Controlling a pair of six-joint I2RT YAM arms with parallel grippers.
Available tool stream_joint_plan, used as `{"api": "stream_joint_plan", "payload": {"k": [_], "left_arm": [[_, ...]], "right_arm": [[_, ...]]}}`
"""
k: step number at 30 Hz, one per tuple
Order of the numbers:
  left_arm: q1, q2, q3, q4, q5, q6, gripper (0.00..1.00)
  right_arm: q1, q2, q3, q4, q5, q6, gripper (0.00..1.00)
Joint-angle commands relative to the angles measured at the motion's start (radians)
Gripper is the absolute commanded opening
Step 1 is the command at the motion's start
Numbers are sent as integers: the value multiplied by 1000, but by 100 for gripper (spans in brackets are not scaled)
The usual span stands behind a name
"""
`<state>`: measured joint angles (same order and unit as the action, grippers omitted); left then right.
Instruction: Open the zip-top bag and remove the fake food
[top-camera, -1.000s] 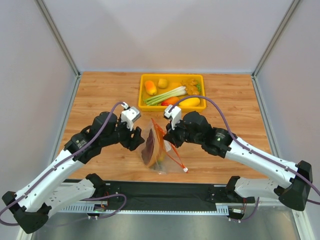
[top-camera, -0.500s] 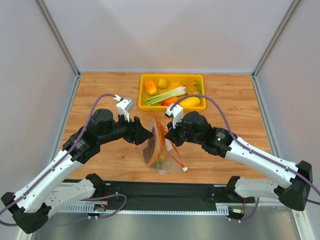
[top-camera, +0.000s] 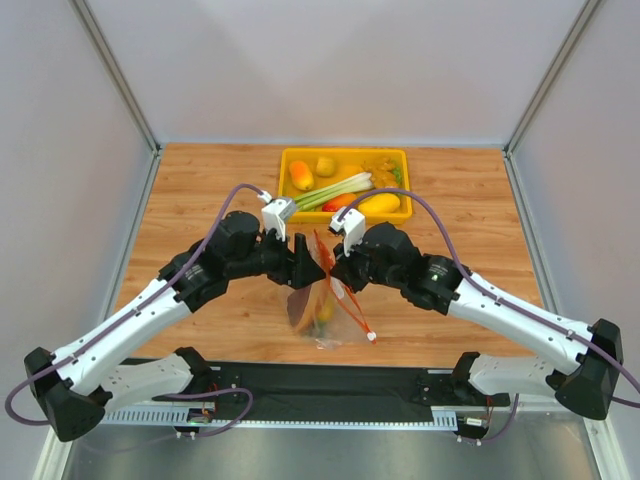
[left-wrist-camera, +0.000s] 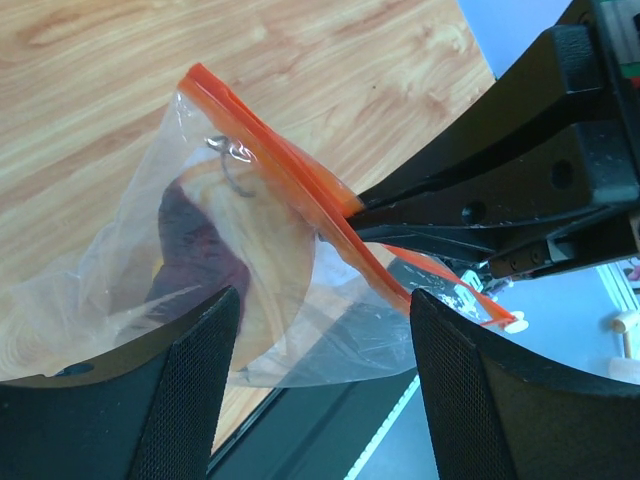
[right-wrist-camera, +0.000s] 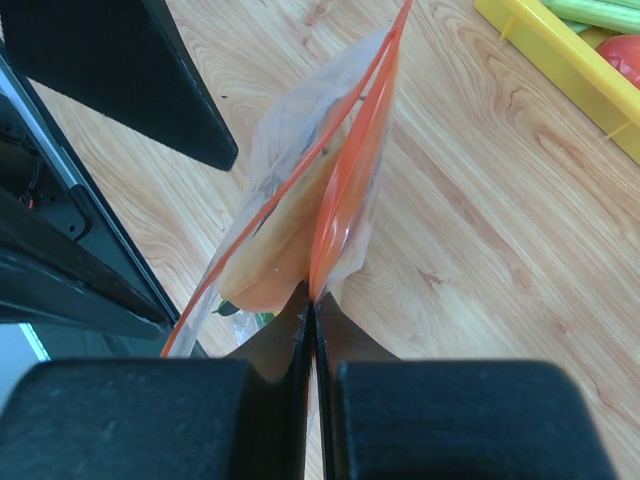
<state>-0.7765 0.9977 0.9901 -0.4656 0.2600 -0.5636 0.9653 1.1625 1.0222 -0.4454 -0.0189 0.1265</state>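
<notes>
The zip-top bag (top-camera: 330, 312) hangs upright over the wooden table, held by its red-orange zip strip (left-wrist-camera: 300, 175). My right gripper (top-camera: 334, 268) is shut on one side of that strip (right-wrist-camera: 340, 200), its jaws pressed together partway along it. My left gripper (top-camera: 306, 262) is open just left of the bag's mouth; in its wrist view (left-wrist-camera: 322, 385) the clear plastic sits between its spread fingers (left-wrist-camera: 185, 395) without touching them. The fake food is inside: a maroon meat slice (left-wrist-camera: 195, 245), a yellow fruit (top-camera: 323, 312), a green bit (right-wrist-camera: 262, 320). The white slider tab (top-camera: 371, 339) hangs low.
A yellow tray (top-camera: 283, 186) at the back holds a green-and-white leek (top-camera: 330, 190), a yellow mango-like piece (top-camera: 381, 204) and other toy food. The table's near edge and black rail (top-camera: 330, 380) lie just below the bag.
My left arm has swung right and forward, bringing its open gripper from beside the bag to its mouth. My right gripper has kept its hold on the zip strip.
</notes>
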Motion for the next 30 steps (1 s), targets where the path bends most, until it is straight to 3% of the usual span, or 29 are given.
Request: {"api": "stream_joint_plan", "payload": {"k": [1,21,24,25,30], "left_arm": [[-15,21,50,42,7,-13,76],[-50,119,130,-28,-77,-10,73],[-52,122,130,-31,-70,-9,62],[-53,121,127,-37,-68,-7,52],[-52,96,114,-53,-68,4,23]], "right_arm": [[-4,11,32,36,17,-13,0],[-2,-21,-4,80,-9,-31,0],[0,-27,-2,80,-7,-30,0],[0,-29,-4,79,-3,-30,0],[0,-46,-13,70,17,-27,0]]}}
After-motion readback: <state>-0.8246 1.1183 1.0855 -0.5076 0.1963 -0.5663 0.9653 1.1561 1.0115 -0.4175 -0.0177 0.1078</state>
